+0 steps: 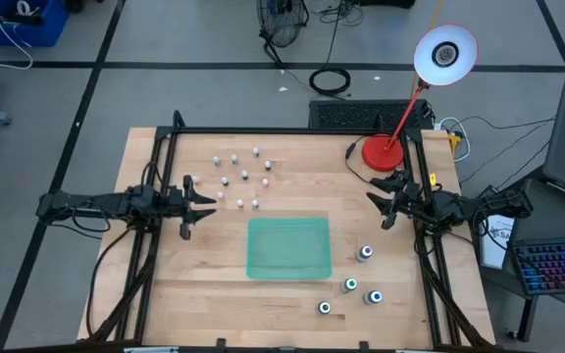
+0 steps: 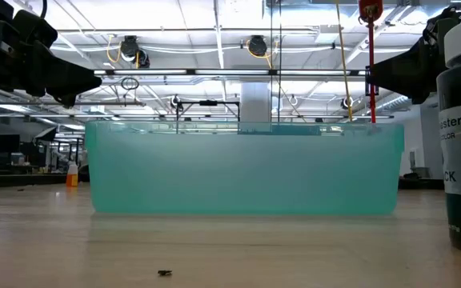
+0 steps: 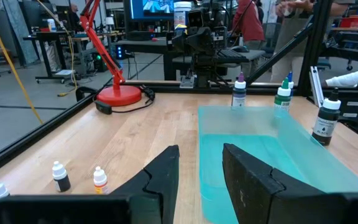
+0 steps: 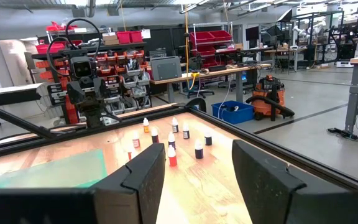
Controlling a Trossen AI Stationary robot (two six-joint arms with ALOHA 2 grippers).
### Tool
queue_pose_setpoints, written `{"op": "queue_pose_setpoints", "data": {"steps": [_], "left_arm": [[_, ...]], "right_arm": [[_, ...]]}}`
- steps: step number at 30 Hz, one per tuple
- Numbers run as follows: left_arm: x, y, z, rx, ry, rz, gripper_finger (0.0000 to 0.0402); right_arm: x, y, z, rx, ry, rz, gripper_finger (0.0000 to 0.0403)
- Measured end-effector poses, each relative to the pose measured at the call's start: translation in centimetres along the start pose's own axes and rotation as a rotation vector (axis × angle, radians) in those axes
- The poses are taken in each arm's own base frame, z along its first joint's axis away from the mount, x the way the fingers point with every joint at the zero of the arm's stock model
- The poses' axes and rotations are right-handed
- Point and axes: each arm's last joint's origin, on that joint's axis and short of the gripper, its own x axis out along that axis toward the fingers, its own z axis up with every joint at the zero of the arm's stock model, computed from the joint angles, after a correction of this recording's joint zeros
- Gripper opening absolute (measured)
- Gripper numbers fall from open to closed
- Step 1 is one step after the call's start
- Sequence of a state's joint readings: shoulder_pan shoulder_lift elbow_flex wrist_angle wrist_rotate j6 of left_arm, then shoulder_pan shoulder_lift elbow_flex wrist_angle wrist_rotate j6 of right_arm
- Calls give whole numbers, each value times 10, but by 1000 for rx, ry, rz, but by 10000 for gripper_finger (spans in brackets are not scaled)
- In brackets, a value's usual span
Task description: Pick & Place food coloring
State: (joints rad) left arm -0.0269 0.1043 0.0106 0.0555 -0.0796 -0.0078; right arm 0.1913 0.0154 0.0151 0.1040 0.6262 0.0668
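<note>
You have both the left pincer [image 1: 207, 201] and right pincer [image 1: 378, 204] parted and empty above the bench [image 1: 165, 294], flanking the tray [image 1: 288, 248], while the food coloring [image 1: 235, 179] stands unpicked in two clusters.

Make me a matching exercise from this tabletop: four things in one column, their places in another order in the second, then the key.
Things:
1. green tray
2. red lamp base
3. cluster of small white-capped bottles
4. four larger bottles

Places, in the high view:
A. far right part of the table, behind the right gripper
B. middle of the table, toward its near edge
C. near right part, beside the tray
D. far left-centre part, in front of the left gripper

Pairs: 1-B, 2-A, 3-D, 4-C
</note>
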Motion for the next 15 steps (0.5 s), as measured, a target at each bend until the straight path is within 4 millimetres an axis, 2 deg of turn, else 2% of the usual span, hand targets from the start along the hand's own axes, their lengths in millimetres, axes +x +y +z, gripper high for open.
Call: {"op": "queue_pose_setpoints", "data": {"steps": [15], "left_arm": [[0,0,0,0,0,0,127]], "right_arm": [[0,0,0,0,0,0,174]]}}
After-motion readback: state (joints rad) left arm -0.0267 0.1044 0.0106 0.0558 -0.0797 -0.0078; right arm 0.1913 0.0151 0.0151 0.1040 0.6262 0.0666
